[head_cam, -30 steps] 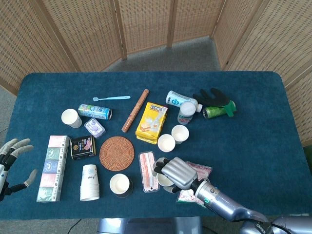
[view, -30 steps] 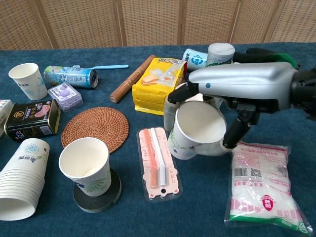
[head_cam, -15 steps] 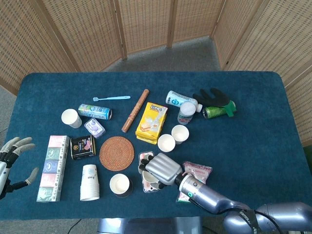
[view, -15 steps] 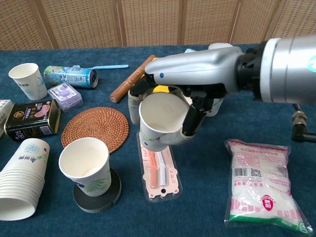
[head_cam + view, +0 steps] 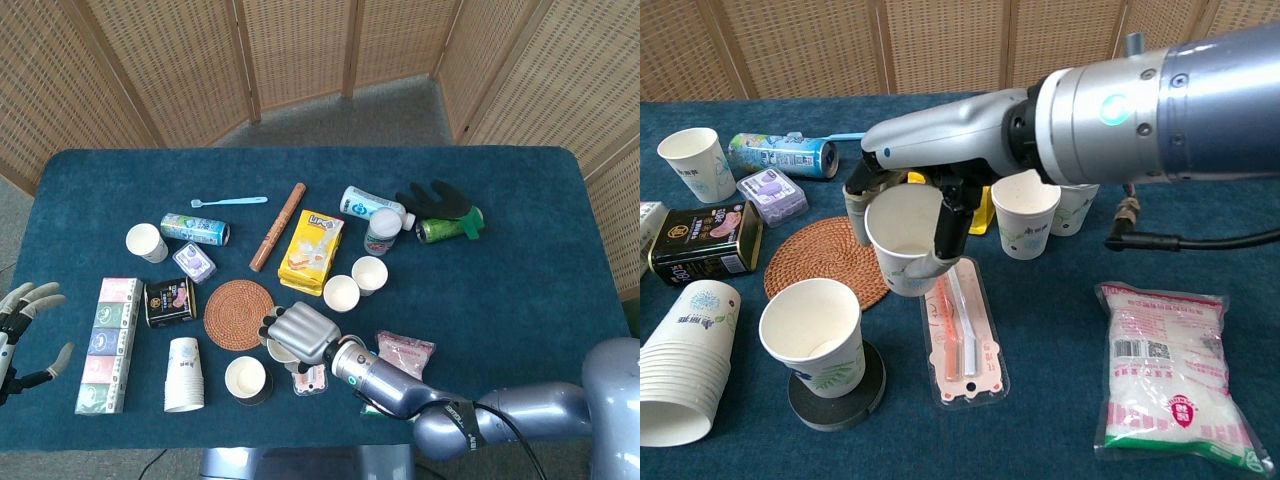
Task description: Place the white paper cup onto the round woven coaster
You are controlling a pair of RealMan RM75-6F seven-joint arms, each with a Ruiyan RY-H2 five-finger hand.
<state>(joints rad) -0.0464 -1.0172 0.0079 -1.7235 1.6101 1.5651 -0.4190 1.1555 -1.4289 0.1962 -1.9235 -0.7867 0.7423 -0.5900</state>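
Moved: your right hand (image 5: 910, 205) has carried the white paper cup (image 5: 902, 240) leftward from beside the plastic bag of white granules (image 5: 1167, 375), across the packaged toothbrushes (image 5: 960, 330), to the right edge of the round woven coaster (image 5: 830, 262).
Near cups: leave the sleeve of stacked cups (image 5: 680, 360) lying at the front left alone, and the cup on the dark round coaster (image 5: 818, 342) just in front of the woven one; you are passing close behind it.
Right hand: it is wrapped round the cup, fingers across the far side and thumb on the near wall, with the mouth tipped toward the chest camera.
Cup position: in the head view it hangs above the table beside the coaster's right rim, not yet over the centre.
Your step: keep going left and a little back until the base sits over the weave's centre, level the cup, then lower it straight; let go only once the base is flat.
Left hand: your left hand (image 5: 25, 325) hangs off the table's left edge, fingers spread, holding nothing.
Far: the black tin (image 5: 702, 240) and the yellow snack bag (image 5: 311, 252) lie beyond the coaster, out of your path.
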